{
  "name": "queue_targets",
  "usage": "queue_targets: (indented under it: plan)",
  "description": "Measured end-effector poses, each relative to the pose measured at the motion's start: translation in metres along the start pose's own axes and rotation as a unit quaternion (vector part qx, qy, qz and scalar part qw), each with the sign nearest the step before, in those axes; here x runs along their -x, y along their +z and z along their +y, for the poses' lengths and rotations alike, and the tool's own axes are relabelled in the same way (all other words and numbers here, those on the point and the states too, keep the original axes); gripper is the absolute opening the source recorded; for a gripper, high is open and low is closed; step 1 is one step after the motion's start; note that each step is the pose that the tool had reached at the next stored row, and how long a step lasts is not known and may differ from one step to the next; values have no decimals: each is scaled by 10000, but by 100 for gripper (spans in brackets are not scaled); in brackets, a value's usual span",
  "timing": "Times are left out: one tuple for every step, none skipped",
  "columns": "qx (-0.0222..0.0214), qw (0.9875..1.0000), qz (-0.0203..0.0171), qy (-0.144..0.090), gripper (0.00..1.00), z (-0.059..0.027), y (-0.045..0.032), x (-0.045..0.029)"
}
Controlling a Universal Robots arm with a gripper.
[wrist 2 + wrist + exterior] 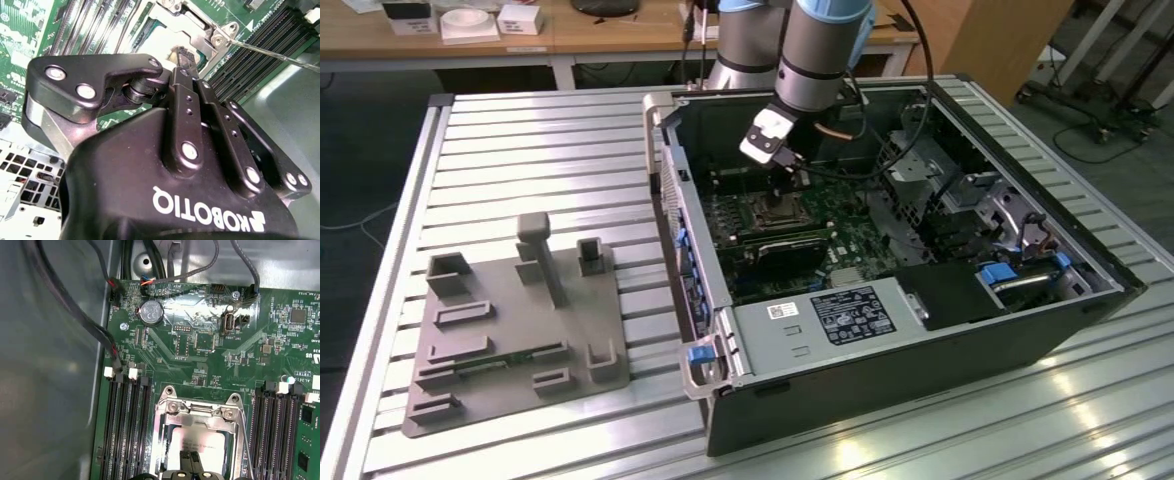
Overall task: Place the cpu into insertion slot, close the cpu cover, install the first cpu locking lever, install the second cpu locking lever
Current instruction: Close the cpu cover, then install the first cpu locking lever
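First wrist view shows the cpu silvery, glossy, square.

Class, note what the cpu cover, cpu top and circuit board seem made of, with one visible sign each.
Cpu cover: bare metal, likely steel; bright glints.
Cpu top: metal, satin grey; soft pale reflection.
Circuit board: green-coated laminate, probably fibreglass; glossy, printed tracks.

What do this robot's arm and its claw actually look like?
The arm is a silvery-grey tube with light blue joint caps and a black cable looping beside it. The gripper is glossy black, with jointed link fingers, silver pins and screws, and white lettering on its body.
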State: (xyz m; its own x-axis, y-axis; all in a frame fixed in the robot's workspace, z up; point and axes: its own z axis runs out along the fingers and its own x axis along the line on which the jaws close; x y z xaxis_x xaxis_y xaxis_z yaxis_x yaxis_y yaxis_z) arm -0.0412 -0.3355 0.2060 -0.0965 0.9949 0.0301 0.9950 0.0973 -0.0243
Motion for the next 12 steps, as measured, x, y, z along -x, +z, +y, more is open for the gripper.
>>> queue_targets:
  plan:
    - [0, 10000, 0, 0, 11, 1, 0, 0]
    - [0, 10000, 0, 0, 11, 2, 0, 0]
    - [0, 10000, 0, 0, 11, 2, 0, 0]
    - [0, 10000, 0, 0, 11, 2, 0, 0]
    - [0, 10000, 0, 0, 11, 2, 0, 0]
    - [0, 10000, 0, 0, 11, 3, 0, 0]
    - [0, 10000, 0, 0, 11, 3, 0, 0]
    - [0, 10000, 0, 0, 11, 3, 0, 0]
    - [0, 10000, 0, 0, 11, 3, 0, 0]
    - [0, 10000, 0, 0, 11, 3, 0, 0]
    - [0, 10000, 0, 0, 11, 3, 0, 0]
    - [0, 10000, 0, 0, 11, 4, -2, -1]
